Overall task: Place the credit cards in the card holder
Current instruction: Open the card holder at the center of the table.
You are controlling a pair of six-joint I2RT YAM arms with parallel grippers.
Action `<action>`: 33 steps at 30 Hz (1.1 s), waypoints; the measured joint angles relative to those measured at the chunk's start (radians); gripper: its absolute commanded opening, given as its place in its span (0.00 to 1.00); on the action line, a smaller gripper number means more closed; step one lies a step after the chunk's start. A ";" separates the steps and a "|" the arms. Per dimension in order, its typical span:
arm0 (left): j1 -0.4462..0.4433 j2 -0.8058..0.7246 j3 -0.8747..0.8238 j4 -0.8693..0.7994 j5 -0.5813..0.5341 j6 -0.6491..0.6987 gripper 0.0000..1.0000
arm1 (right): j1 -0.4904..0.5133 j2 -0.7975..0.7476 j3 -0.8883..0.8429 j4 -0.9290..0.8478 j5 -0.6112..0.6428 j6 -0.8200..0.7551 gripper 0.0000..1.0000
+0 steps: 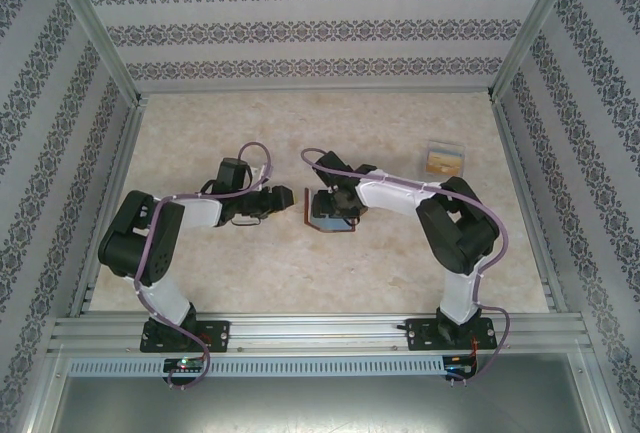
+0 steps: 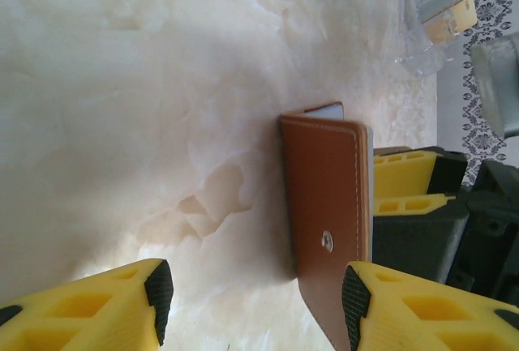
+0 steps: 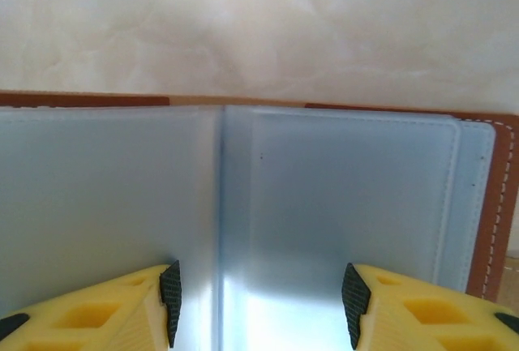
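Note:
The reddish-brown leather card holder (image 1: 325, 223) lies open at mid-table, one flap standing up. In the left wrist view that flap (image 2: 324, 197) rises upright, its snap facing me, its lower corner just inside my open left gripper (image 2: 256, 301) close to the right finger. My left gripper (image 1: 283, 200) is just left of the holder. My right gripper (image 1: 335, 203) hovers over it, open, its fingers straddling the fold of the grey-blue lining (image 3: 324, 197) with nothing between them (image 3: 261, 302). An orange-yellow credit card (image 1: 445, 161) sits in a clear case (image 2: 438, 10).
The clear case (image 1: 446, 158) stands on the table to the back right, behind the right arm. Patterned walls and metal posts enclose the marble-look tabletop (image 1: 250, 273). The right gripper's yellow fingers (image 2: 405, 185) show just behind the upright flap.

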 measured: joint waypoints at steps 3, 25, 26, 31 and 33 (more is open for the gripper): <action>0.000 -0.029 -0.003 -0.027 -0.019 0.010 0.60 | 0.021 0.015 0.018 -0.026 0.054 0.004 0.61; 0.074 -0.206 -0.033 -0.282 -0.338 0.072 0.67 | 0.159 0.046 0.167 -0.211 0.332 -0.047 0.69; 0.074 -0.206 -0.035 -0.282 -0.338 0.072 0.67 | 0.154 0.043 0.166 -0.198 0.320 -0.046 0.69; 0.074 -0.192 -0.039 -0.284 -0.338 0.071 0.68 | 0.147 0.039 0.146 -0.148 0.261 -0.036 0.69; 0.074 -0.189 -0.044 -0.284 -0.338 0.071 0.68 | 0.140 0.039 0.137 -0.127 0.229 -0.024 0.70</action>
